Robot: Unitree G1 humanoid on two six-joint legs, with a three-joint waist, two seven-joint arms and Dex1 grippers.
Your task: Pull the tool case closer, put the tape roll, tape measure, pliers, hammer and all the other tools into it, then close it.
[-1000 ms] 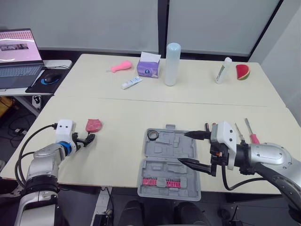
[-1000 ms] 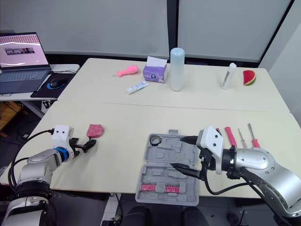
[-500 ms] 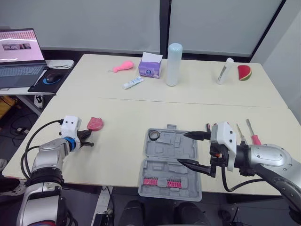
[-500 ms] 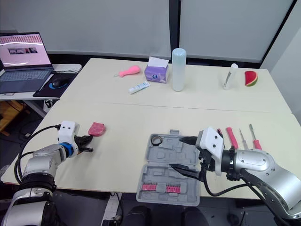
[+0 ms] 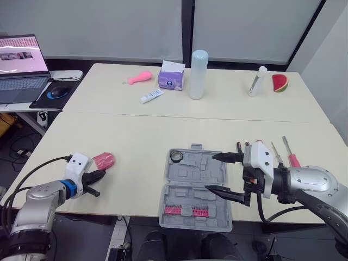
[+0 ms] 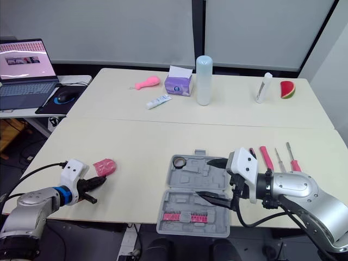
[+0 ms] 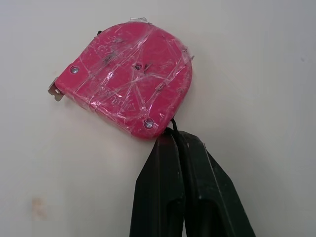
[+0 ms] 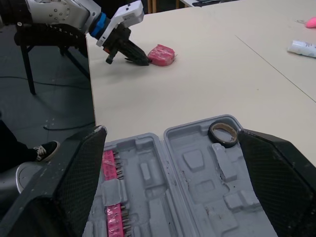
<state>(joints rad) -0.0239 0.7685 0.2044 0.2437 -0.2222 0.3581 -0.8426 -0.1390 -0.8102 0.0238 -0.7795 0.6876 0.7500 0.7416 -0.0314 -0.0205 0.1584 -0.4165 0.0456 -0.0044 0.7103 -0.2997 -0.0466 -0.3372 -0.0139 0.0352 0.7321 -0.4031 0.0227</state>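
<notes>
as the left gripper (image 7: 174, 136) has drawn back toward 6 o'clock, the tape measure (image 5: 104, 160) has slid with it and lies well apart at 9 o'clock of the case (image 5: 185, 193). the jaws are clenched on what looks like its strap, so a further drag along the table seems next. the right gripper (image 5: 210, 172) hangs released over the case.

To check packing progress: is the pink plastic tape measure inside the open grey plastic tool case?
No, the tape measure lies on the beige table, left of the case.
</notes>
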